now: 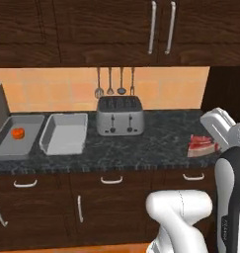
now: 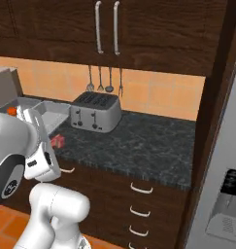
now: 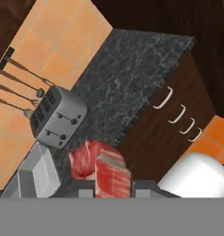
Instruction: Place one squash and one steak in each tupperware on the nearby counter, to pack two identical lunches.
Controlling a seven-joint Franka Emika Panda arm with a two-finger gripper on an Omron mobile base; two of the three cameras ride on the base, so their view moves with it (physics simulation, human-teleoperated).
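Steak (image 3: pixel 112 177), flat red white-streaked slab, in shut pincer (image 3: pixel 113 185).

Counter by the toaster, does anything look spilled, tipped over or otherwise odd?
Nothing stands out. Both tupperware trays sit upright side by side left of the toaster, one holding a squash. The steak is at the fingers, not dropped on the counter.

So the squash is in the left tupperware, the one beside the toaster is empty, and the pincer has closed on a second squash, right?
Not quite: the pincer is closed on a steak, red with white streaks, as the hand view shows. The squash does sit in the left tupperware, and the one beside the toaster is empty.
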